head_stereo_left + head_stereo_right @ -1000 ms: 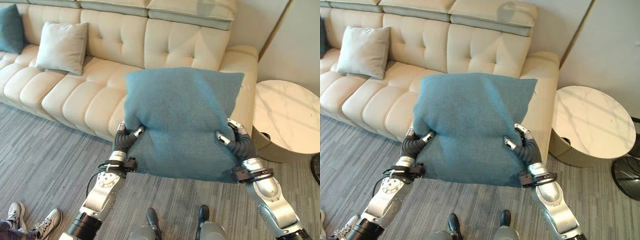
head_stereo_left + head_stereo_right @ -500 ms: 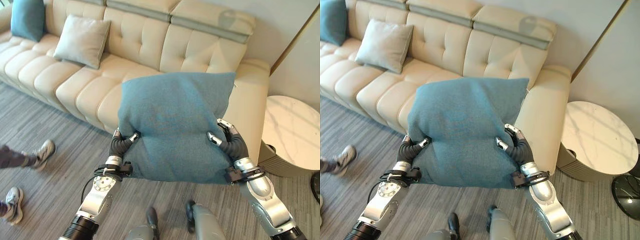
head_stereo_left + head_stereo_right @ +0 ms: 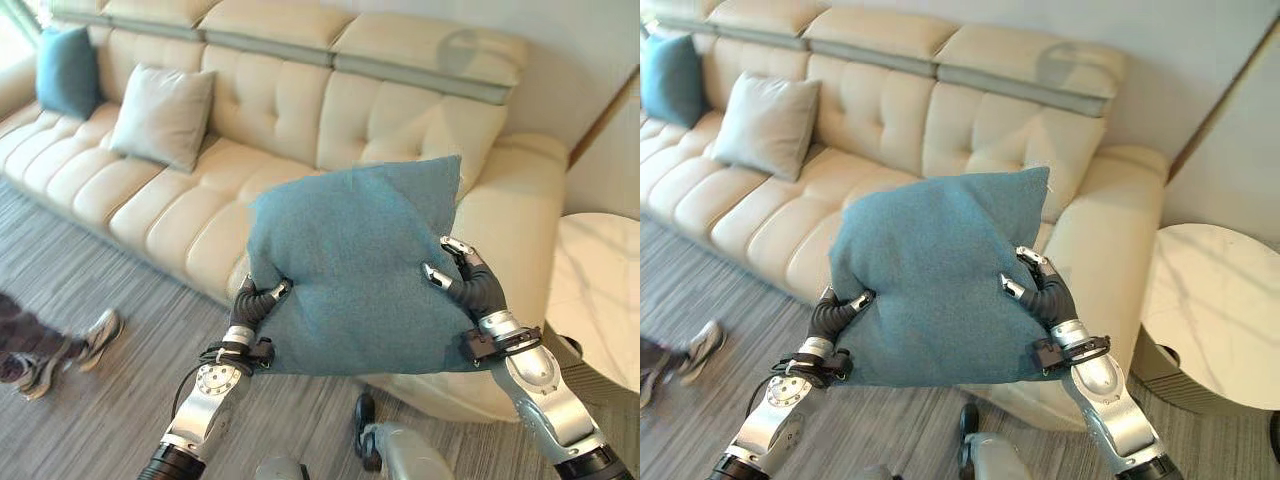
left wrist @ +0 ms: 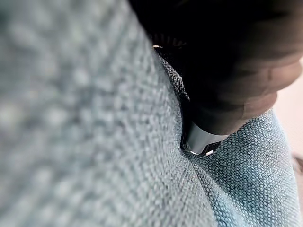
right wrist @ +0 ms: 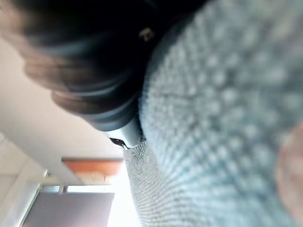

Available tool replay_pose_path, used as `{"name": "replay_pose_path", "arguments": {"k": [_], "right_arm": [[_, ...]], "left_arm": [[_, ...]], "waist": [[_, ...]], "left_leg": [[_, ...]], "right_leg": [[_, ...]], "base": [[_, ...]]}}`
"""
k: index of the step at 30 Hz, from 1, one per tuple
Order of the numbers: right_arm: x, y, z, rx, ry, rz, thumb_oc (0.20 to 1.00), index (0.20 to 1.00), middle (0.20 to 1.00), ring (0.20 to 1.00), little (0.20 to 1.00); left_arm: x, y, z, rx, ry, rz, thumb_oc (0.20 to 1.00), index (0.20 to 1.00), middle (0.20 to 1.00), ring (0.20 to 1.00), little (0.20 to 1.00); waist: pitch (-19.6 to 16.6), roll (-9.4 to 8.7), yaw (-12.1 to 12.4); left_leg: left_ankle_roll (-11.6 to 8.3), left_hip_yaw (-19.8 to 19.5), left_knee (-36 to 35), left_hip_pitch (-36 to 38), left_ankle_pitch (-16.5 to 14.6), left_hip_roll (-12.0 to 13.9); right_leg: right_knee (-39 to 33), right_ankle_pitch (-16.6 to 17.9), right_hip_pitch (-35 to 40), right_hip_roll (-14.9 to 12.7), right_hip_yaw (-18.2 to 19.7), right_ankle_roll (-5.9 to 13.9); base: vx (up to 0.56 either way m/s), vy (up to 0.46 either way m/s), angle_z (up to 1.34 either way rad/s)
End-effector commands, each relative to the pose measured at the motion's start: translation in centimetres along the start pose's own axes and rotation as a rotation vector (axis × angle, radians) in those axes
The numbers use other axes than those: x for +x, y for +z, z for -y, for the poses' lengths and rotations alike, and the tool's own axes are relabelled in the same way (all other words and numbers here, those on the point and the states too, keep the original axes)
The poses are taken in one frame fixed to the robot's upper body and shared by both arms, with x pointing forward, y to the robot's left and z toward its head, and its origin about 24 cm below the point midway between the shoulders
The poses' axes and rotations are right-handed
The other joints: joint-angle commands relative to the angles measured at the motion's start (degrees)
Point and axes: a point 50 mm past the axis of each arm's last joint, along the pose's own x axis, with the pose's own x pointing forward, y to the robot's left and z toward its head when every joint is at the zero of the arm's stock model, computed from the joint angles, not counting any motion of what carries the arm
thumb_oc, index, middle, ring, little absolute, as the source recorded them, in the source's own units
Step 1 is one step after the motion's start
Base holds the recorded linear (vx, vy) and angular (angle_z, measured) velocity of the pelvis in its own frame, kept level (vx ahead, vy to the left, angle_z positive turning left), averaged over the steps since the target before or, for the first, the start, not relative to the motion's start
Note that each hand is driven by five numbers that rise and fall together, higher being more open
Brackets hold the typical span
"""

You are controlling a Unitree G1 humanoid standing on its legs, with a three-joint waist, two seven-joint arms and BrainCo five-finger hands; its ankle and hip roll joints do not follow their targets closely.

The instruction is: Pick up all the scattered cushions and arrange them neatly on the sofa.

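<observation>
Two cushions already on sofa (image 3: 190, 215): grey cushion (image 3: 160, 115) & small teal cushion (image 3: 68, 72). Big teal cushion (image 3: 355, 265) clamped btwn left robot hand (image 3: 252, 298) & right robot hand (image 3: 468, 285), fingers curled into fabric, off the seat. Left to do: set it on free seat.

Grey striped carpet floor (image 3: 90, 420), round white marble-topped side table (image 3: 1215, 310), a person's feet.
The table stands on the floor just beside the sofa's right end. A person's light sneaker (image 3: 100, 335) and dark trouser leg (image 3: 25, 340) show at the floor's left edge.
</observation>
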Motion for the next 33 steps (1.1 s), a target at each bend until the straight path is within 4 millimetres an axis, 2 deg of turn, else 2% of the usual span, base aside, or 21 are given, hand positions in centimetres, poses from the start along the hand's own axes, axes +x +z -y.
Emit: {"name": "replay_pose_path", "arguments": {"k": [1,2,3,4,5,6,7,9,12,13,14,16,20,23,24,26,29,30,31,32,33], "right_arm": [[0.9,5.1,-3.6,0.042,0.200,0.304,0.200,0.200,0.200,0.200,0.200],[0.9,5.1,-3.6,0.043,0.200,0.304,0.200,0.200,0.200,0.200,0.200],[0.7,4.9,-3.5,0.037,0.192,0.294,0.200,0.200,0.200,0.200,0.200],[0.7,4.6,-3.2,0.019,0.176,0.280,0.200,0.200,0.200,0.200,0.200],[0.7,4.6,-3.2,0.018,0.176,0.279,0.200,0.200,0.200,0.200,0.200],[0.7,3.9,-2.8,0.008,0.141,0.248,0.200,0.200,0.200,0.200,0.200],[0.7,3.9,-2.8,0.008,0.141,0.248,0.200,0.200,0.200,0.200,0.200],[0.5,2.9,-1.9,0.007,0.086,0.200,0.200,0.200,0.200,0.200,0.200],[0.1,2.2,-1.7,-0.002,0.085,0.164,0.200,0.200,0.200,0.200,0.200],[0.3,1.9,-2.0,0.010,0.088,0.152,0.200,0.200,0.200,0.200,0.200],[0.3,1.9,-2.0,0.010,0.089,0.152,0.200,0.200,0.200,0.200,0.200],[1.5,2.1,-3.0,0.042,0.122,0.181,0.200,0.200,0.200,0.200,0.200],[3.4,3.0,-4.9,0.084,0.174,0.245,0.200,0.200,0.200,0.200,0.200],[5.8,4.6,-6.8,0.123,0.212,0.332,0.200,0.200,0.200,0.200,0.200],[5.9,4.6,-6.9,0.123,0.212,0.334,0.200,0.200,0.200,0.200,0.200],[8.5,6.5,-8.2,0.114,0.206,0.418,0.200,0.200,0.200,0.200,0.200],[10.0,7.2,-8.4,0.085,0.172,0.443,0.200,0.200,0.200,0.200,0.200],[11.7,7.9,-8.5,0.034,0.120,0.459,0.200,0.200,0.200,0.200,0.200],[12.5,8.6,-8.4,0.013,0.093,0.480,0.200,0.200,0.200,0.200,0.200],[12.5,8.6,-8.4,0.013,0.093,0.482,0.200,0.200,0.200,0.200,0.200],[14.7,10.6,-8.2,-0.057,0.039,0.534,0.200,0.200,0.200,0.200,0.200]], "left_arm": [[1.5,6.4,6.9,-0.073,-0.359,0.335,0.200,0.200,0.200,0.200,0.200],[1.5,6.4,6.9,-0.072,-0.360,0.335,0.200,0.200,0.200,0.200,0.200],[1.5,6.3,6.8,-0.069,-0.351,0.331,0.200,0.200,0.200,0.200,0.200],[1.5,6.1,6.7,-0.068,-0.340,0.323,0.200,0.200,0.200,0.200,0.200],[1.5,6.1,6.7,-0.068,-0.340,0.323,0.200,0.200,0.200,0.200,0.200],[1.5,6.1,6.5,-0.075,-0.318,0.326,0.200,0.200,0.200,0.200,0.200],[1.5,6.1,6.5,-0.075,-0.318,0.326,0.200,0.200,0.200,0.200,0.200],[1.5,5.9,6.3,-0.075,-0.296,0.320,0.200,0.200,0.200,0.200,0.200],[1.2,5.5,5.9,-0.072,-0.290,0.304,0.200,0.200,0.200,0.200,0.200],[1.1,5.3,5.4,-0.064,-0.281,0.290,0.200,0.200,0.200,0.200,0.200],[1.1,5.3,5.3,-0.063,-0.280,0.290,0.200,0.200,0.200,0.200,0.200],[1.3,5.7,4.4,-0.033,-0.256,0.302,0.200,0.200,0.200,0.200,0.200],[1.6,6.4,3.3,-0.001,-0.210,0.333,0.200,0.200,0.200,0.200,0.200],[2.5,8.2,2.1,0.036,-0.152,0.415,0.200,0.200,0.200,0.200,0.200],[2.5,8.2,2.1,0.036,-0.151,0.416,0.200,0.200,0.200,0.200,0.200],[4.1,10.7,1.9,0.039,-0.092,0.530,0.200,0.200,0.200,0.200,0.200],[5.2,11.9,1.8,0.048,-0.061,0.574,0.200,0.200,0.200,0.200,0.200],[6.5,13.5,1.8,0.068,-0.023,0.625,0.200,0.200,0.200,0.200,0.200],[7.1,14.6,1.9,0.103,-0.010,0.660,0.200,0.200,0.200,0.200,0.200],[7.1,14.6,1.9,0.104,-0.010,0.662,0.200,0.200,0.200,0.200,0.200],[8.8,17.6,2.2,0.174,0.026,0.743,0.200,0.200,0.200,0.200,0.200]], "waist": [[-2.8,-1.86,-0.5],[-3.0,-2.05,-0.6],[-2.6,-2.17,0.0],[-2.3,-2.26,0.8],[-2.2,-2.29,0.8],[-1.9,-2.16,1.5],[-2.0,-2.16,1.5],[-2.2,-1.49,1.3],[-3.1,-0.92,1.3],[-3.3,-1.00,1.7],[-3.2,-1.08,1.9],[-3.3,-1.49,3.2],[-2.7,-1.63,5.0],[-0.2,-1.16,6.9],[-0.3,-1.19,6.8],[1.8,-0.17,8.2],[1.9,0.44,8.7],[2.2,0.94,9.1],[2.3,1.15,9.4],[2.2,1.08,9.4],[3.1,1.57,10.1]], "left_leg": [[2.63,-0.7,-12.3,2.2,1.3,-2.0],[2.69,-0.6,-12.6,2.1,1.7,-2.2],[2.32,-2.8,-14.6,0.5,2.6,-1.9],[1.70,-6.6,-18.0,-1.2,5.7,-1.8],[1.67,-6.5,-18.2,-0.9,5.8,-1.8],[1.15,-10.5,-19.2,-2.9,7.9,-1.7],[1.15,-10.5,-19.3,-2.9,8.0,-1.7],[0.80,-12.1,-20.7,-3.2,9.0,-1.4],[0.90,-10.4,-22.1,-1.0,8.7,-1.1],[1.90,-9.3,-22.0,0.0,8.1,-2.0],[1.94,-9.0,-22.1,0.2,8.1,-2.0],[3.62,-5.7,-22.7,1.6,7.0,-3.1],[4.65,-2.2,-22.9,1.5,6.2,-3.8],[5.01,-0.3,-22.5,-2.5,6.2,-4.4],[5.02,-0.4,-22.4,-2.8,6.2,-4.4],[4.98,-0.9,-20.4,-9.7,6.4,-5.9],[4.96,-1.2,-20.3,-13.1,7.0,-6.5],[4.79,-1.4,-20.4,-15.4,7.7,-6.7],[4.61,-1.6,-20.9,-16.2,8.1,-6.8],[4.62,-1.6,-21.0,-16.4,8.4,-6.8],[3.97,-2.3,-21.4,-18.3,9.3,-6.8]], "right_leg": [[-4.8,-1.9,2.7,-5.1,1.8,8.27],[-4.9,-1.8,2.5,-5.3,1.9,8.29],[-5.0,-2.4,3.7,-5.1,3.1,8.29],[-5.1,-3.1,4.8,-4.5,5.4,7.93],[-5.0,-3.1,5.0,-4.5,5.5,7.91],[-4.5,-3.9,6.3,-4.2,8.0,7.67],[-4.5,-3.9,6.3,-4.3,8.0,7.67],[-3.1,-5.2,7.0,-4.1,10.9,7.84],[-2.7,-5.7,8.1,-4.6,12.2,8.23],[-1.9,-5.4,8.0,-5.4,14.2,8.85],[-1.9,-5.4,8.0,-5.4,14.4,8.89],[-1.3,-4.4,6.8,-6.3,16.5,10.42],[-1.0,-3.2,4.2,-7.0,16.2,11.51],[-0.6,-1.1,-1.3,-8.5,12.5,12.32],[-0.6,-1.1,-1.4,-8.5,12.5,12.33],[-2.1,0.7,-5.8,-10.5,10.8,12.15],[-2.4,1.7,-8.9,-11.0,10.6,12.20],[-2.5,2.0,-10.9,-11.1,10.1,12.34],[-2.7,2.2,-11.8,-11.1,10.0,12.44],[-2.7,2.4,-12.0,-11.1,10.0,12.43],[-2.8,2.7,-13.7,-11.1,9.6,12.60]], "base": [[0.14,0.047,-0.72],[0.23,0.069,-0.75],[0.19,0.063,-0.79],[0.20,0.062,-1.00],[0.26,0.124,-0.95],[0.14,0.083,-0.95],[0.22,0.158,-0.82],[0.24,0.222,-0.80],[0.27,0.254,-0.73],[0.26,0.280,-0.48],[0.24,0.306,-0.71],[0.13,0.224,-0.74],[0.00,0.105,-0.81],[-0.18,0.053,-0.37],[-0.25,0.038,-0.22],[-0.24,0.057,0.05],[-0.14,0.046,0.21],[-0.05,0.023,0.13],[-0.06,0.022,0.05],[-0.04,0.003,0.04],[-0.05,0.001,0.06]]}}
